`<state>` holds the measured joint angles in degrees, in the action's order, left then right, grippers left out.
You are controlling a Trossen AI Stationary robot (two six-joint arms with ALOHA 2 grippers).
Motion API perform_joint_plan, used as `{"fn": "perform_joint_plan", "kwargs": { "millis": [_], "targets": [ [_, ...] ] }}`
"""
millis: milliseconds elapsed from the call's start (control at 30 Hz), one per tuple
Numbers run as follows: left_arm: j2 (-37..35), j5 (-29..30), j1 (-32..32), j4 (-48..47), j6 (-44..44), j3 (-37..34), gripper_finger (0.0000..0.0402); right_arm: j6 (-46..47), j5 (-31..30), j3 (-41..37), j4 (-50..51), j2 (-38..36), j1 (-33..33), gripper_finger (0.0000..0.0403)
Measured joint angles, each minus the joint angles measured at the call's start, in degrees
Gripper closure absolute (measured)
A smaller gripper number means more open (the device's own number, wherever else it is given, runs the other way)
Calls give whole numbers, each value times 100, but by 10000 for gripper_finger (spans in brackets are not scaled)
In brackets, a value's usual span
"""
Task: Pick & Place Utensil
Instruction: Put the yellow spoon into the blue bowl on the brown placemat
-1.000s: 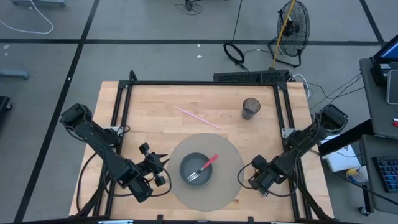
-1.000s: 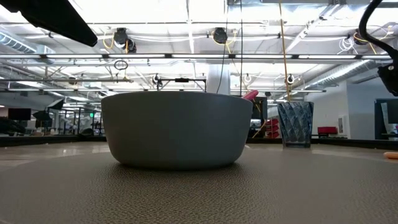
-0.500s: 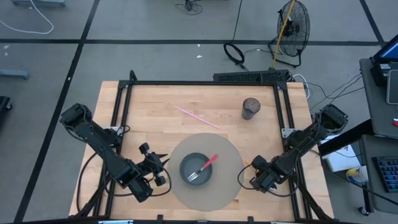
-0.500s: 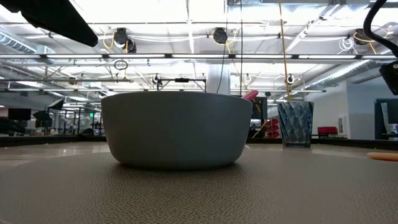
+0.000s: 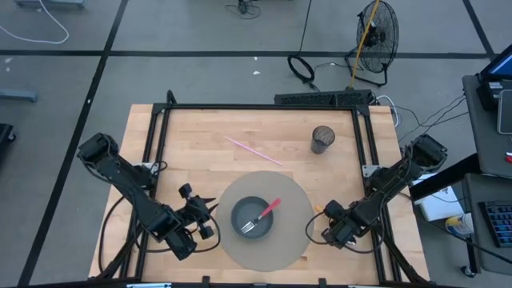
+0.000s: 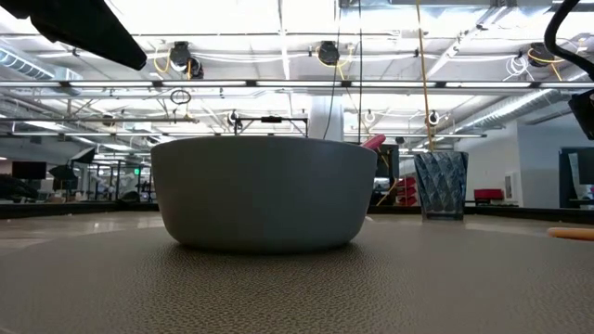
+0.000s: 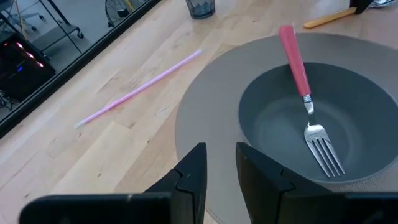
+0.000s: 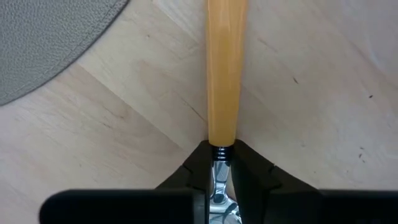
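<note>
A grey bowl (image 5: 240, 210) (image 6: 264, 190) stands on a round grey mat (image 5: 292, 192). A fork with a pink handle (image 5: 262, 214) (image 7: 305, 106) lies in it, tines on the bowl's floor, handle leaning over the rim. My right gripper (image 5: 322, 214) (image 8: 221, 155) is just right of the mat, shut on an orange-handled utensil (image 8: 225, 68) (image 6: 568, 234). My left gripper (image 5: 210, 210) (image 7: 221, 158) waits open at the mat's left edge, facing the bowl. My right gripper pinches the utensil's metal neck (image 8: 219, 171), right below the orange handle, between its two fingers. The fingers point nearly straight down at the utensil, and the handle points away from them toward the mat. The handle runs low over the wood; whether its end touches the table I cannot tell.
A pink straw (image 5: 252, 150) (image 7: 140, 89) lies on the wood beyond the mat. A dark ribbed cup (image 5: 322, 139) (image 6: 440, 184) stands toward the far right. A black frame (image 5: 256, 106) borders the table. Bare wood lies between straw and cup.
The right gripper has shifted slightly toward the mat, and the orange handle has come farther into the low view toward the bowl. Over the last half second it has kept still.
</note>
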<state>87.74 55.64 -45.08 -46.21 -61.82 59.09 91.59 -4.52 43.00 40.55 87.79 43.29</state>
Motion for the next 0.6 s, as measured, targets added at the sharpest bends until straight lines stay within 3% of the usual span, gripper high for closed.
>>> {"fn": "perform_joint_plan", "kwargs": {
  "millis": [400, 600],
  "targets": [
    [0, 2, 0, 0, 2, 0, 311, -43, -85, -4, 268, -102, -4, 369],
    [-1, 4, 0, 2, 2, 0, 311, 2, -586, -24, 537, -417, -11, 369]
  ]
}}
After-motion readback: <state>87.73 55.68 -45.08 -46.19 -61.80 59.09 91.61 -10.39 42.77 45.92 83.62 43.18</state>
